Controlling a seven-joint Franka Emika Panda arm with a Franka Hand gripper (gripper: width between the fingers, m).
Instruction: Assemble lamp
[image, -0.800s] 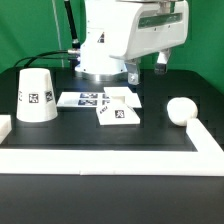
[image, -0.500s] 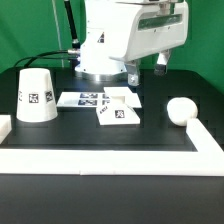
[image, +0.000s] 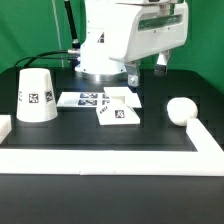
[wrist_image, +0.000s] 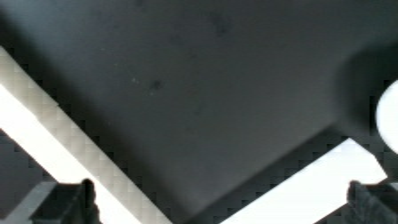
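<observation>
Nothing has moved this past second — my tool (wrist_image: 217, 205) hangs spread and empty, with the lamp shade (image: 36, 95) at nine o'clock in the exterior view, the base (image: 118, 108) central and the bulb (image: 180, 110) at three o'clock, all loose on the worktop (image: 100, 138) — so I judge no grasp has begun.

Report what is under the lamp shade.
The shade stands wide end down on the black table. Its wall covers the inside, so whether anything lies beneath cannot be told.
</observation>
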